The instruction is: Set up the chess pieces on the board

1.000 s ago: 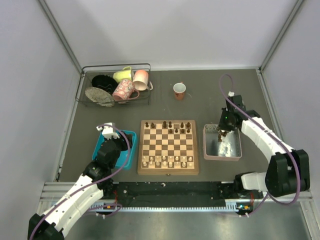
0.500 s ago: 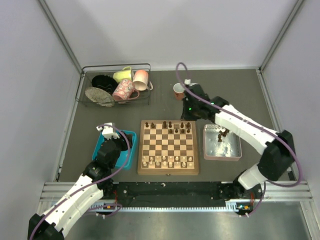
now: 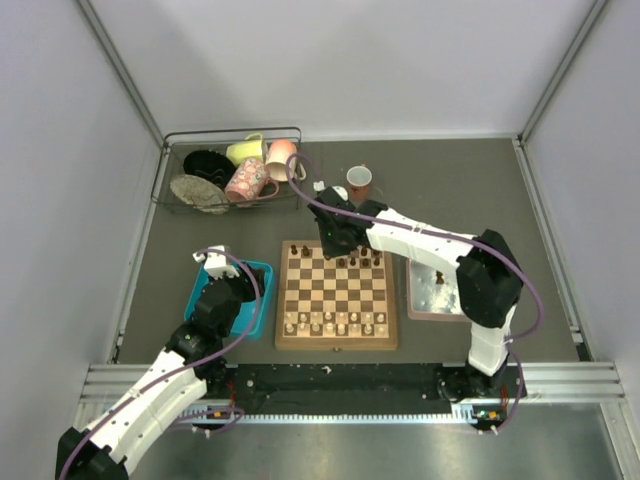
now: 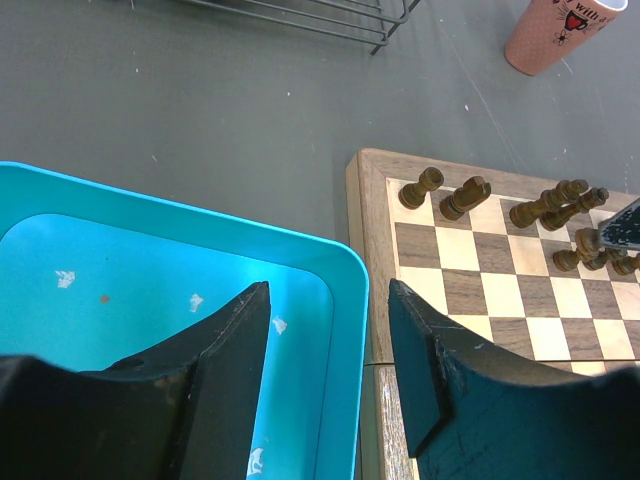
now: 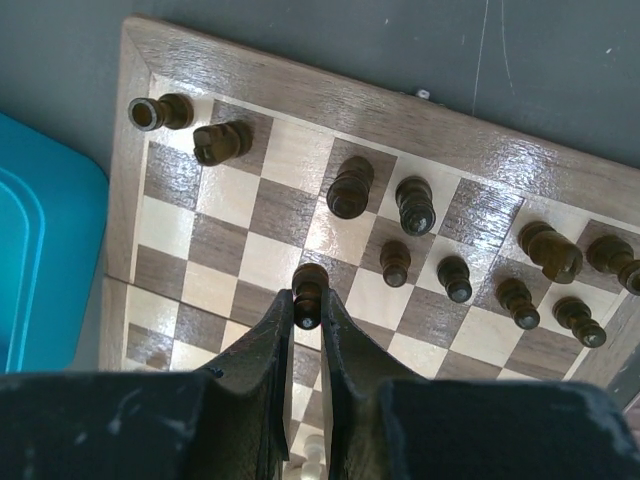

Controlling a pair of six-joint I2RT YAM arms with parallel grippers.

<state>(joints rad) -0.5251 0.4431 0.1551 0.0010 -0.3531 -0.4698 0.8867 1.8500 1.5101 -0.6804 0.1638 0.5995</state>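
Pinching a dark turned pawn [image 5: 309, 282], the right claw [image 5: 308, 303] hangs over the checkered board [image 5: 300, 90] (tan frame); left claw [image 4: 328, 298] half open over blue tray [image 4: 200, 226].

**Board mid-surface, a tray at each side, basket and cup behind**

The board [image 3: 337, 291] lies at the middle of the surface [image 3: 450, 190], toward its near edge. The left tray [image 3: 263, 300] sits just beside the board's left edge and the right tray [image 3: 414, 288] just beside its right edge. A wire basket [image 3: 230, 131] with mugs [image 3: 250, 180] in it stands at the far left. A lone cup [image 3: 359, 181] stands behind the board, right of the basket. The chess pieces [image 3: 352, 256] occupy the board's two far rows and the opposing set [image 3: 335, 322] its two near rows. Loose chessmen [image 3: 441, 276] lie in the right tray. The left gripper [image 4: 325, 320] hangs over the left tray's right rim. The right gripper [image 5: 308, 300] hangs over the board's far-left part, with one chess piece [image 5: 309, 283] between its fingers [image 5: 272, 345].
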